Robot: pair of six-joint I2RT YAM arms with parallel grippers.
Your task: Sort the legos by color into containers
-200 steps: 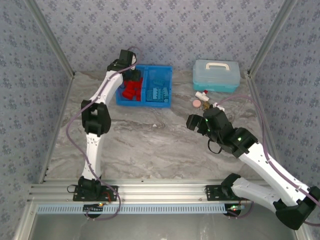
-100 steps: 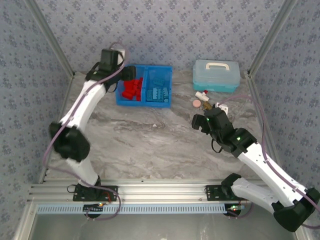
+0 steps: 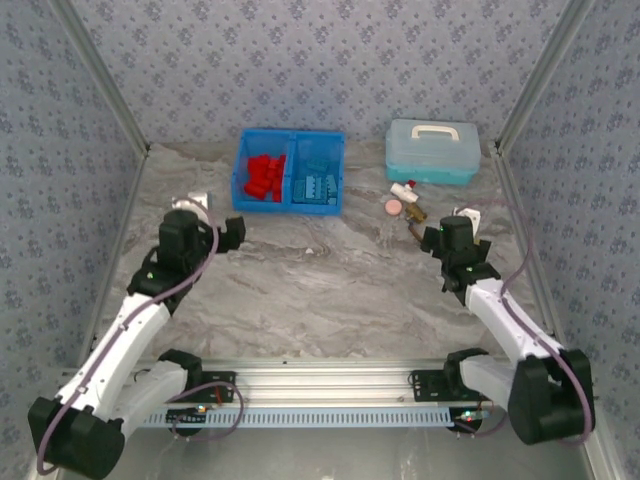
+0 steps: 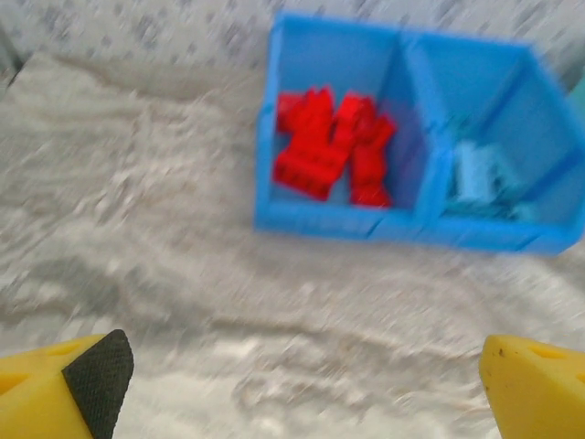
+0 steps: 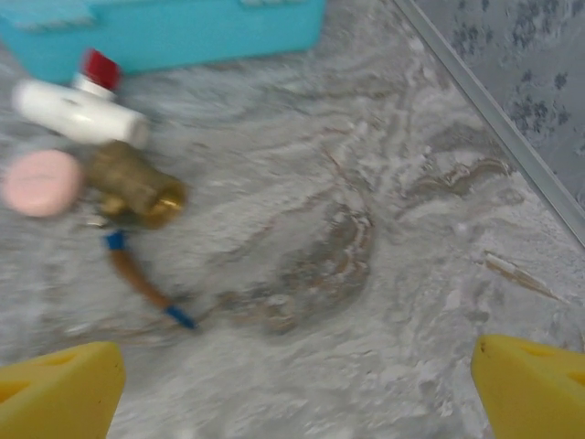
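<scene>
Well beyond the left gripper (image 4: 302, 380) jaws, legos (image 4: 329, 146) lie in containers (image 4: 320, 221).

- I'm working over a grey, marble-patterned table (image 3: 320, 290).
- Towards its far edge, left of centre, a blue bin (image 3: 285, 207) stands flat on it, its two compartments side by side.
- Well apart to the right, I see a pale blue case (image 3: 432, 152) with its lid down.
- Near the front of the case lie a pink disc (image 3: 394, 207), a brass fitting (image 3: 414, 213) close beside it, and a red-capped white tube (image 3: 403, 188).
- A thin wire (image 5: 142, 279) with blue ends lies by the fitting.
</scene>
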